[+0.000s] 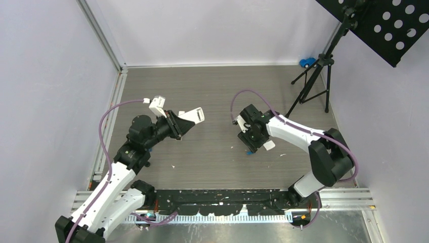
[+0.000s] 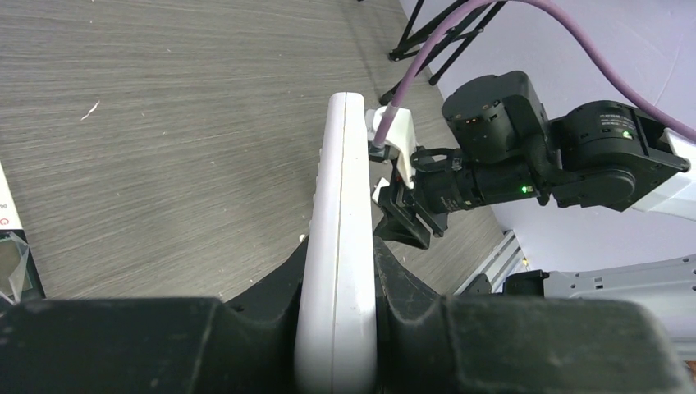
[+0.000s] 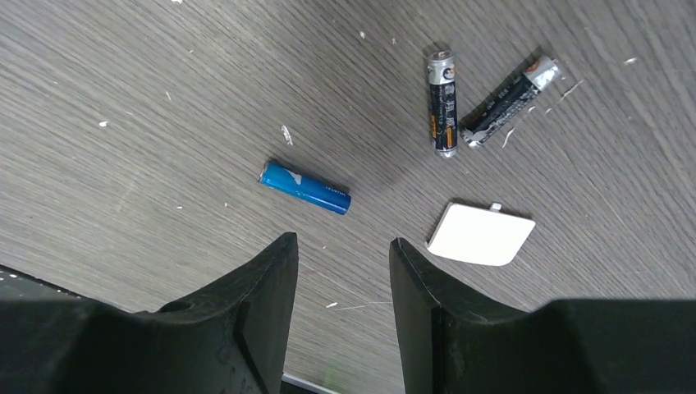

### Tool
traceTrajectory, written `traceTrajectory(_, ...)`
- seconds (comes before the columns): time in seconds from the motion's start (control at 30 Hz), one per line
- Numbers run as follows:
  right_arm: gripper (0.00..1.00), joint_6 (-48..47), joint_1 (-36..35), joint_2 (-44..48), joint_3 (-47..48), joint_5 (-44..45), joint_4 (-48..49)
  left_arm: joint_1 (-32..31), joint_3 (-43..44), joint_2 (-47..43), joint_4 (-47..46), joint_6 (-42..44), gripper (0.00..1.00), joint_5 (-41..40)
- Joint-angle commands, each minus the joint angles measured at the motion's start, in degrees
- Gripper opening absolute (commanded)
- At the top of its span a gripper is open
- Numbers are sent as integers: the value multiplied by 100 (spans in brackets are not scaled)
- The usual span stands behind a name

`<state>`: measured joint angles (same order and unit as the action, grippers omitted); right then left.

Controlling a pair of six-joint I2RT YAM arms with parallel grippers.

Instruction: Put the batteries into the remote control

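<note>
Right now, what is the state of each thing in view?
Left end effector, shut on remote.
Remote, held edge-up.
Right end effector, open, empty.
Blue battery, loose on table.
Black batteries, loose on table.
Cover, off, flat on table.

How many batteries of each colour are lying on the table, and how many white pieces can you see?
Blue battery: 1
Black batteries: 2
White cover plate: 1
White remote: 1
Total: 5
</note>
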<state>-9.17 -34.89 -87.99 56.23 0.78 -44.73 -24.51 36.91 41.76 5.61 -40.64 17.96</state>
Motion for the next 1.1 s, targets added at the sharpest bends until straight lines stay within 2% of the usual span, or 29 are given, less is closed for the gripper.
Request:
traceTrajectory(0.0, 50, -200, -34, -274, 175, -101, -89, 8, 61, 48, -394, -31, 0, 50)
traceTrajectory(0.53, 47, -313, -114, -887, 138, -327, 498, 8, 21, 43, -401, 107, 0, 55)
traceTrajectory(0.93, 18, -90, -114, -975, 320, -310, 443, 9, 36, 147, -358, 92, 0, 126)
traceTrajectory(0.97, 20, -59, -114, -954, 338, -312, 437, 15, 36, 163, -358, 90, 0, 140)
traceTrajectory(1.07, 39, 2, -114, -917, 374, -276, 438, 14, 31, 190, -365, 79, 0, 168)
